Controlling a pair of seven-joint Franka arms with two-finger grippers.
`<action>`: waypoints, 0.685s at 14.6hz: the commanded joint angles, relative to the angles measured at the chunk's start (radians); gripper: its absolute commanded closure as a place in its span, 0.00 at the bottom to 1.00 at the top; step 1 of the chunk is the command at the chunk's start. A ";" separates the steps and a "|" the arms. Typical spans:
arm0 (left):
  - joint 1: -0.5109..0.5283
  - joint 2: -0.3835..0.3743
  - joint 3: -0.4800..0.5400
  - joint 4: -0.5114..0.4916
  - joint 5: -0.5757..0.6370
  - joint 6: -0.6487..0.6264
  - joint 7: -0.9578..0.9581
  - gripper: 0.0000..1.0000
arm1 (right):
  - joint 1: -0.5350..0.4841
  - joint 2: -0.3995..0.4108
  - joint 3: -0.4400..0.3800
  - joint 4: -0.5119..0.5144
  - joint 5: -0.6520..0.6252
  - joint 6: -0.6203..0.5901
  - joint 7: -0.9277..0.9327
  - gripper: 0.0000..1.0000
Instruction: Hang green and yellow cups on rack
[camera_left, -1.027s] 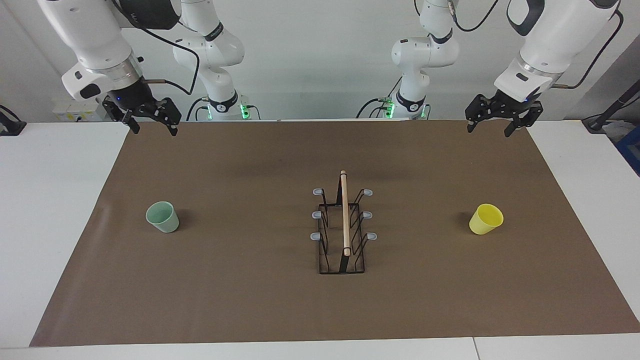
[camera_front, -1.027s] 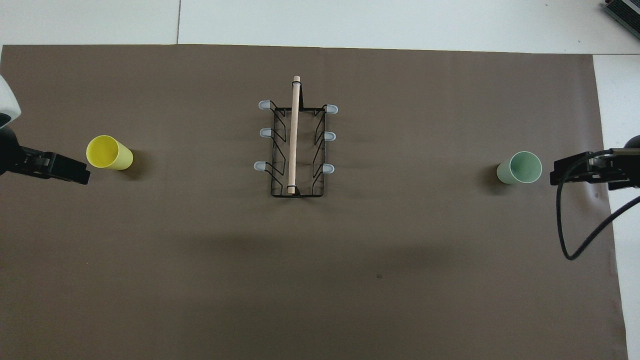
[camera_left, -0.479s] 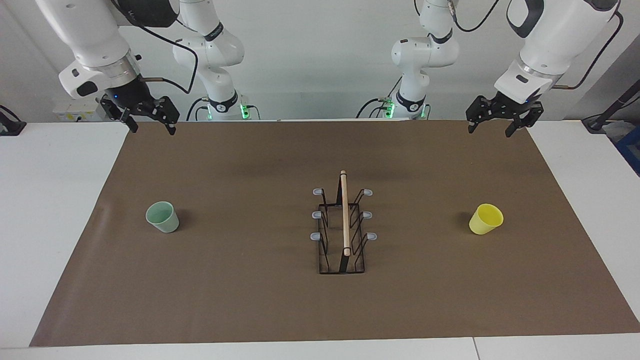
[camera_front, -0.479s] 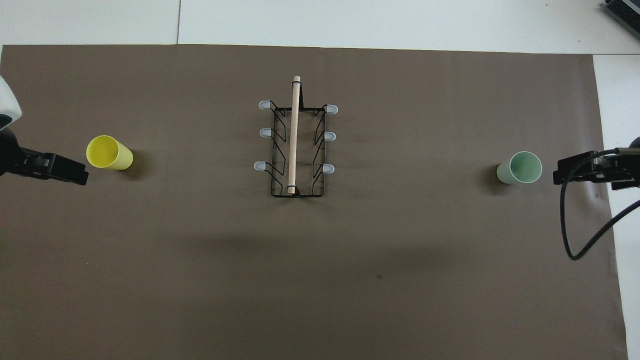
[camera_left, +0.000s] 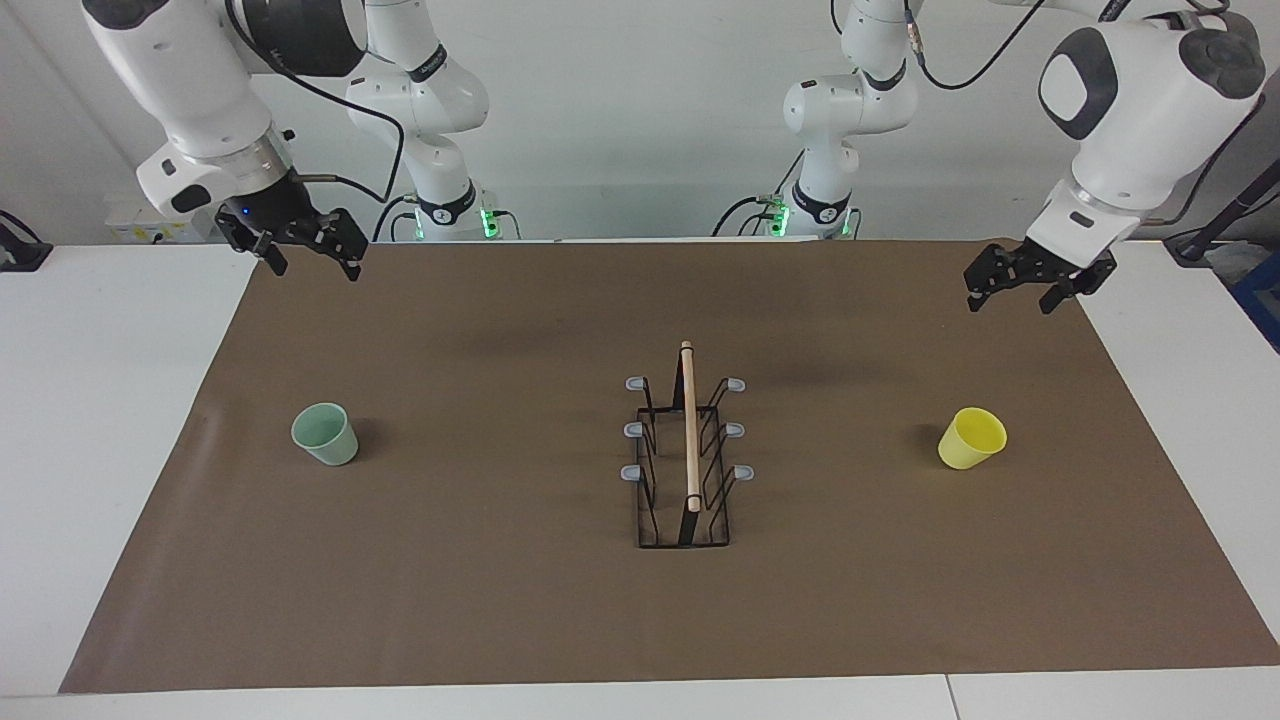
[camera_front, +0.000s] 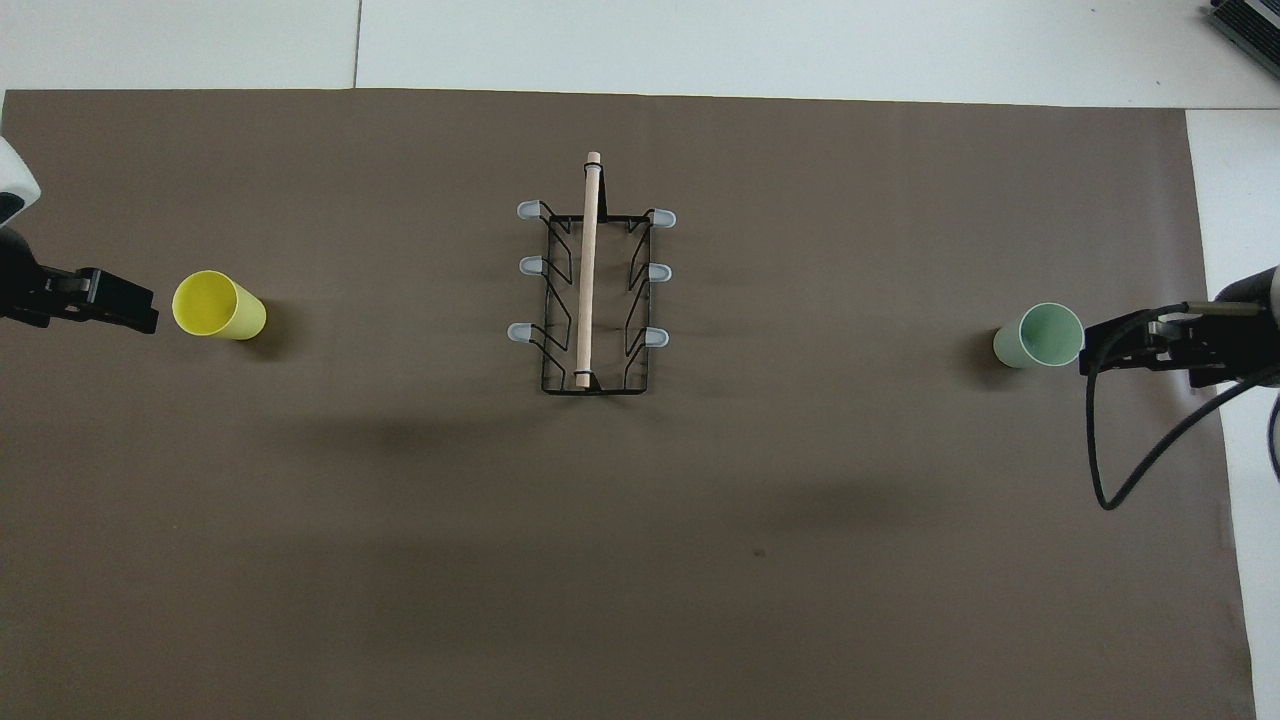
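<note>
Nothing hung yet; you are at the approach step. Left end effector (camera_left: 1030, 282) hangs wide and empty over the brown mat (camera_left: 500, 600) at the left arm's end; right end effector (camera_left: 305, 245) likewise at the right arm's end. Farther out, the yellow cup (camera_left: 971, 438) and green cup (camera_left: 325, 434) stand upright at those same ends, the rack (camera_left: 686, 460) between them, prongs bare. Next, judged: lower each end effector onto its cup's wall.
</note>
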 joint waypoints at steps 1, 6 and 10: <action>0.021 0.111 0.006 0.087 0.009 0.011 -0.083 0.00 | -0.011 0.113 0.003 0.055 -0.010 0.026 0.011 0.00; 0.041 0.280 0.040 0.257 -0.032 -0.001 -0.329 0.00 | -0.011 0.441 0.005 0.299 -0.073 0.036 -0.064 0.00; 0.041 0.450 0.103 0.415 -0.081 -0.028 -0.528 0.00 | -0.002 0.614 0.065 0.390 -0.252 0.048 -0.186 0.00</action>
